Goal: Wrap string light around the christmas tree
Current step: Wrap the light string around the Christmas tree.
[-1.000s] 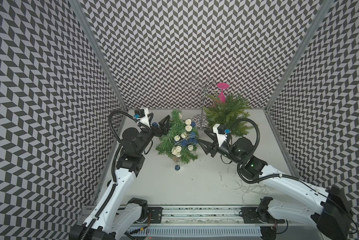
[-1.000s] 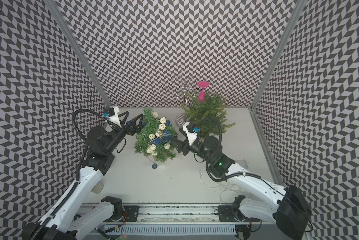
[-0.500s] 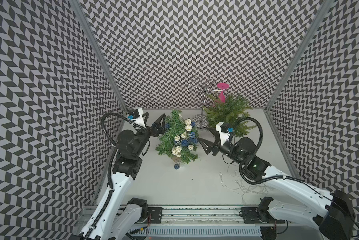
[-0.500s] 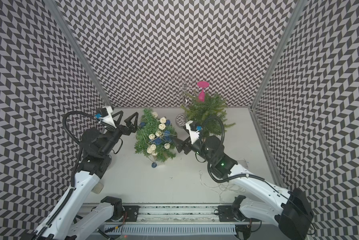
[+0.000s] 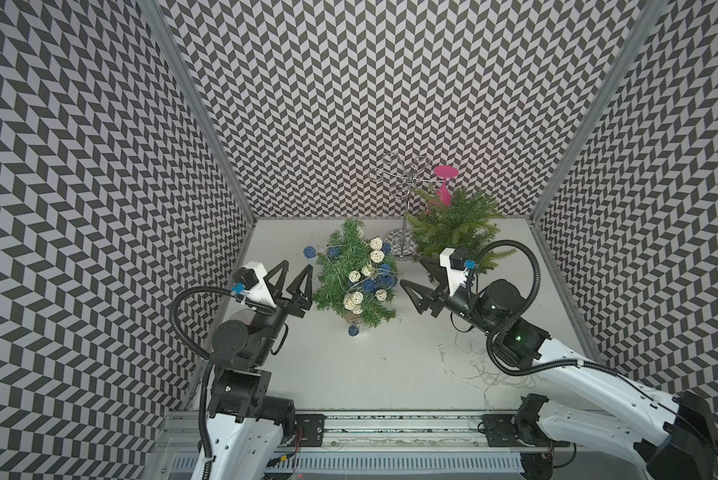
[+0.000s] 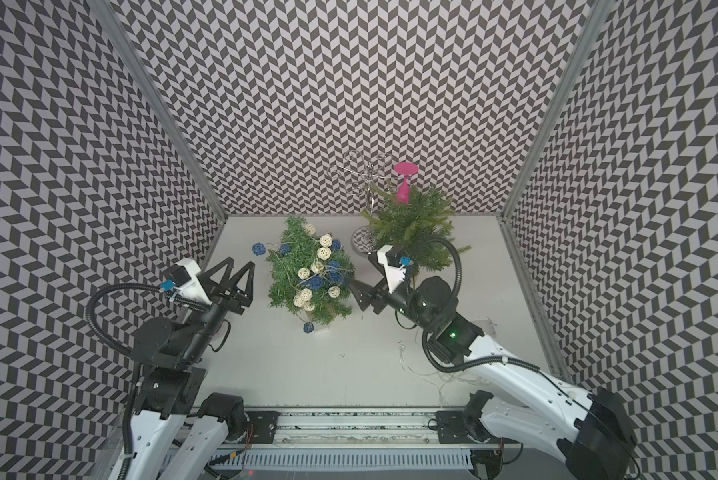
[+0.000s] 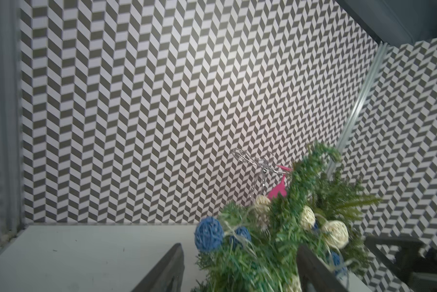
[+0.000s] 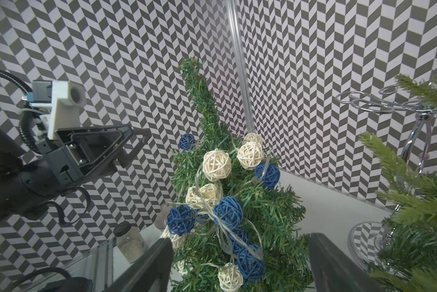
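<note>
The small christmas tree [image 5: 340, 274] [image 6: 290, 274] stands upright mid-table in both top views. The string light [image 5: 376, 255] [image 8: 216, 165], a clear cord with white and blue wicker balls, is looped round it. One blue ball [image 5: 309, 251] hangs off its left side and another [image 5: 353, 330] lies by its base. My left gripper [image 5: 297, 266] [image 6: 240, 262] [image 7: 238, 245] is open just left of the tree, apart from it. My right gripper [image 5: 412, 271] [image 6: 359, 268] [image 8: 241, 237] is open just right of it, holding nothing.
A second green fir [image 5: 452, 226], a chrome stand [image 5: 405, 208] and a pink goblet [image 5: 444, 187] crowd the back right. Thin clear wire [image 5: 469, 363] lies loose on the table under the right arm. A glass jar [image 8: 130, 242] stands by the left wall.
My left gripper has drawn back from the tree's upper left side toward the front and narrowed its jaws somewhat. The right gripper opened wider and stayed beside the tree.
</note>
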`<state>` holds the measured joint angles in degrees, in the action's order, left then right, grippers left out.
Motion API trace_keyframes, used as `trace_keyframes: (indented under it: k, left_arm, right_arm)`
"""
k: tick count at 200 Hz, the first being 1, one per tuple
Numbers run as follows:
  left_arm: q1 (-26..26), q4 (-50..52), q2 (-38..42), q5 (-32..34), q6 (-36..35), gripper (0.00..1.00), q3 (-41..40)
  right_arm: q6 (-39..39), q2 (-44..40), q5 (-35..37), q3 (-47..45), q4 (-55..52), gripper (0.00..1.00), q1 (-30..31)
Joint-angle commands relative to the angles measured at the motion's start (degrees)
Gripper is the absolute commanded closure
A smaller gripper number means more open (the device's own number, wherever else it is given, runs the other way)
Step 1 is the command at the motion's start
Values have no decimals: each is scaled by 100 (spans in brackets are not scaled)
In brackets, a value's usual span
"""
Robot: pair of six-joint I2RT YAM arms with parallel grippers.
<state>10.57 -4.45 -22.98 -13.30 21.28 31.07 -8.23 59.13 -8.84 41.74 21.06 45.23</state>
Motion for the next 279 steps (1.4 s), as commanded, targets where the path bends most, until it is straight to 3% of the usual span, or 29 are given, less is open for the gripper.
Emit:
trace_keyframes:
  k: [1,17,41,67,87,109,133,157,180,198,206,227,242,262,279]
  left_arm:
    - [426,-85,163,-289,324,30,-647]
    - [675,-56,297,99,263,30,-910]
    - [900,-322,244,-204,284,33,-1259]
    - [1182,-527,-53,-74,175,44,-1402]
    - [1323,-714,174,14,236,54,-1564]
    - [1386,-356,343,314,167,54,-1445]
    - [1393,-238,425,320,200,50,-1414]
    - [1476,51,566,592,235,37,-1423]
    - [1701,440,944,1296,198,20,-1380]
    - [1773,639,1195,1442,149,18,-1253]
    - [1780,597,1262,1310,149,20,-1252]
    - [1812,494,986,699,1,46,-1213]
    - [1977,227,608,339,30,53,-1269]
    - [2609,231,551,846,34,60,-1316]
    - [3310,291,846,1587,-5,59,-1419]
  right_arm:
    - [-115,-17,-298,-179,269,16,3]
    - [-156,-33,-370,-281,314,17,3]
    - [-157,18,-524,-356,368,20,3]
    - [-170,73,-575,-384,442,22,5]
    - [-165,72,-614,-393,439,24,8]
    - [-182,76,-730,-406,499,25,17]
    - [-118,196,-645,-348,462,26,180]
    - [-95,147,-243,-310,283,26,312]
    - [-101,47,50,-361,323,27,484]
    - [-80,69,271,-313,264,27,647]
    - [-93,103,377,-279,184,28,690]
    - [-183,152,920,-109,-248,30,827]
    - [-220,109,1033,-91,-348,31,937]
    - [-271,-3,887,-167,-270,31,1000]
    - [-297,-19,675,-255,-79,33,1025]
